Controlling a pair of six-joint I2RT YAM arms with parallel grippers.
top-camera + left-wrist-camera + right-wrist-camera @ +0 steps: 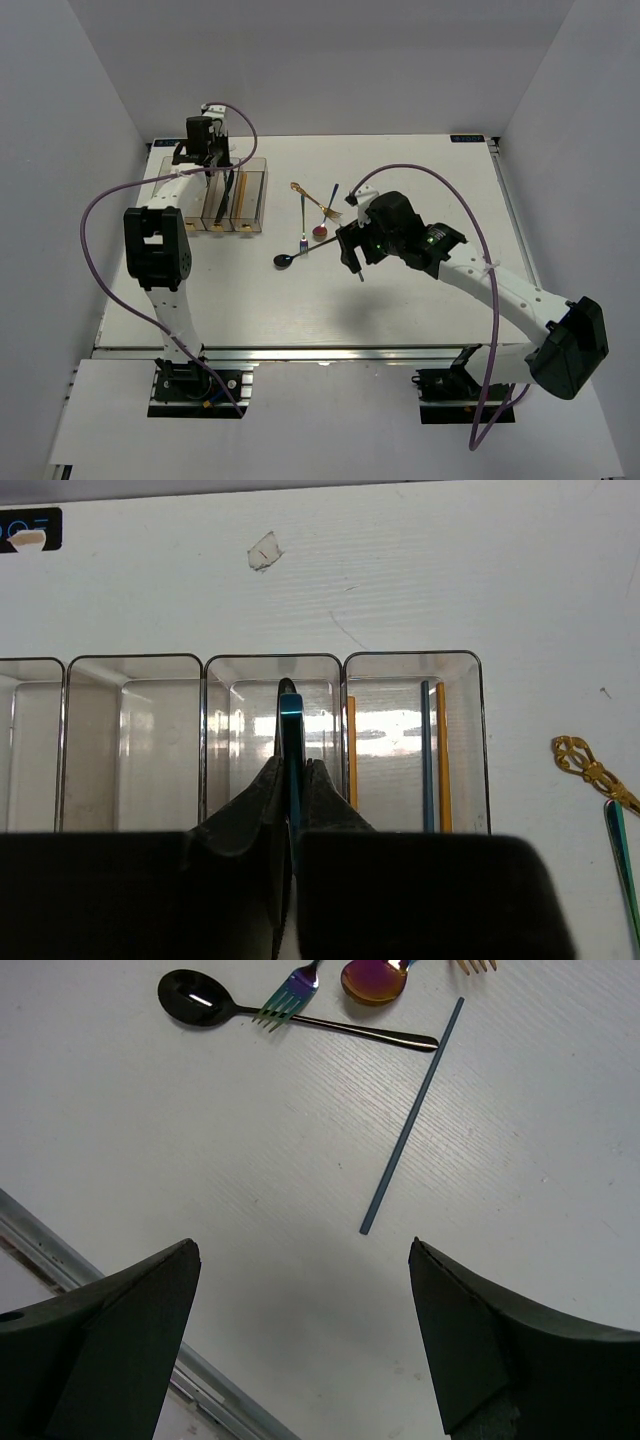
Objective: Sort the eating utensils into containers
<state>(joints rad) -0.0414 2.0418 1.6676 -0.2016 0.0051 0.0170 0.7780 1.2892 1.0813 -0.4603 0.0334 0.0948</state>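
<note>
White table (pixel 420 290): the left gripper (pixel 291 780) pinches a blue knife (pixel 290 720) edge-on above the containers (pixel 410 660), in the bin next to the orange chopsticks (pixel 443 760). The right gripper (pixel 302 1250), spread, hovers over a grey chopstick (pixel 410 1120). This piece is judged light, stiff and slippery; grasp mid-shaft.

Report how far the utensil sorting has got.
Done: three chopsticks lie in the rightmost bin. In hand: the left gripper is shut on a blue knife over the neighbouring bin. Remaining: a grey chopstick below the open right gripper, plus two spoons and two forks.
</note>
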